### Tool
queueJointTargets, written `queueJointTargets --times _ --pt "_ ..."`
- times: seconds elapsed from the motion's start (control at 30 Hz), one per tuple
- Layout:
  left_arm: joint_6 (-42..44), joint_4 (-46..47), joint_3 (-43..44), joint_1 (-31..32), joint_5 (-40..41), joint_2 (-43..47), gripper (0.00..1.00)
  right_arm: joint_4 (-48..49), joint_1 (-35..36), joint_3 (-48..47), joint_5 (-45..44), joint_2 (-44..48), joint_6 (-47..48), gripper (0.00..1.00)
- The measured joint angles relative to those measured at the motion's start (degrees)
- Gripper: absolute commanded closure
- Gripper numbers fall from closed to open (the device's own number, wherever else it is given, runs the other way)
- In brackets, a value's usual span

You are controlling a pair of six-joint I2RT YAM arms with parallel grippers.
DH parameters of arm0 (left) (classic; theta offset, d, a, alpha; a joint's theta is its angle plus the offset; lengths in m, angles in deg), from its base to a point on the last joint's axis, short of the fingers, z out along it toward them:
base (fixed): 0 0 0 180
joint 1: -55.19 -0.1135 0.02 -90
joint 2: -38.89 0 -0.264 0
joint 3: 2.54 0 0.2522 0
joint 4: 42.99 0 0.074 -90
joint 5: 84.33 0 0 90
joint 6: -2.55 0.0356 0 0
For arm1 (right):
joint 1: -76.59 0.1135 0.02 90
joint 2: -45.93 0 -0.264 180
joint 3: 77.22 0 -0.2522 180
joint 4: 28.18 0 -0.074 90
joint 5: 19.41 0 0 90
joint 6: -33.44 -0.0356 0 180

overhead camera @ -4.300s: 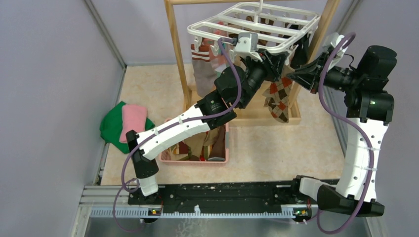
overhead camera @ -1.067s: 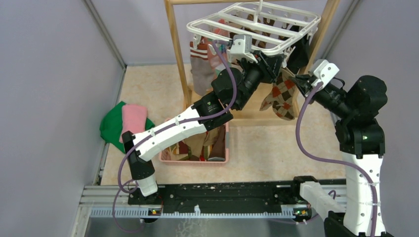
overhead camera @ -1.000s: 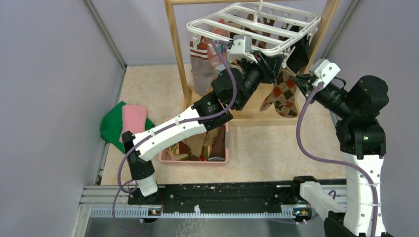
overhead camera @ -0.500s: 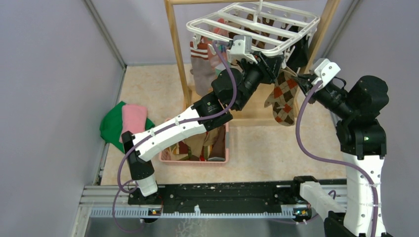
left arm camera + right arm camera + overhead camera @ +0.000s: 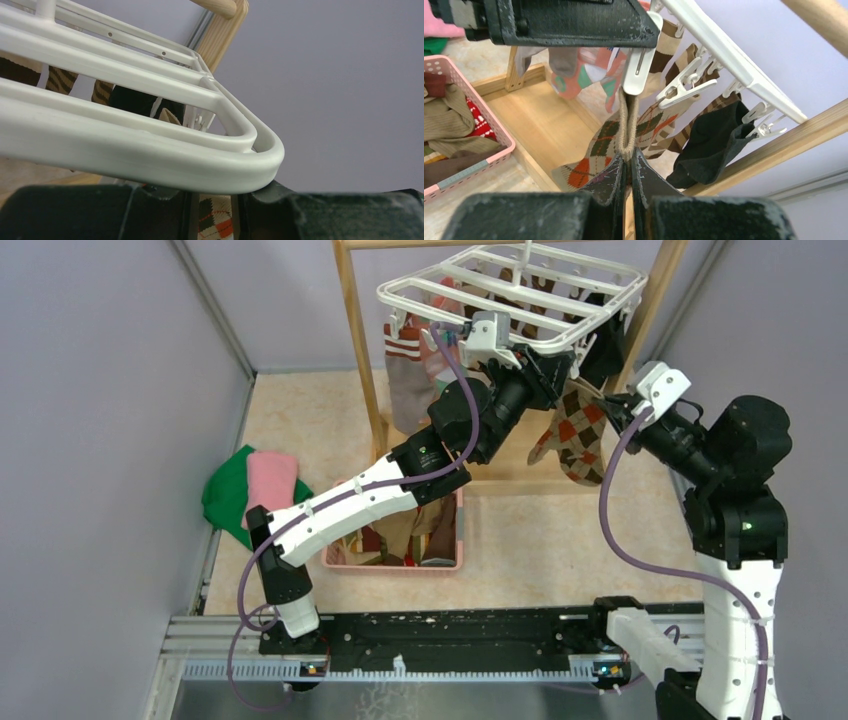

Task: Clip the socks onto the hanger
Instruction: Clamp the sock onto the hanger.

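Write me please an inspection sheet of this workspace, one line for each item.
Surface: beige table; a basket and cloths lie on it.
Job's things: hanger carries several clipped socks; argyle sock is held up into a clip, and I cannot tell whether the clip bites it; more socks in the basket.
Clutter: green and pink cloths, by the left wall.
Claws: left claw grips the clip; right claw is shut on the argyle sock's cuff.
Cables: purple cables, one on each arm, looping loose.
Surroundings: grey walls; wooden stand.
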Motion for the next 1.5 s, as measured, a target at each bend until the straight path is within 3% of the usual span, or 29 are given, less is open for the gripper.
queueJointTargets --times 1.5 --pt "-0.5 0.4 -1.8 -0.1 0.0 1.5 1.0 -1.1 0.1 -1.3 4.2 0.5 -2.1 1.0"
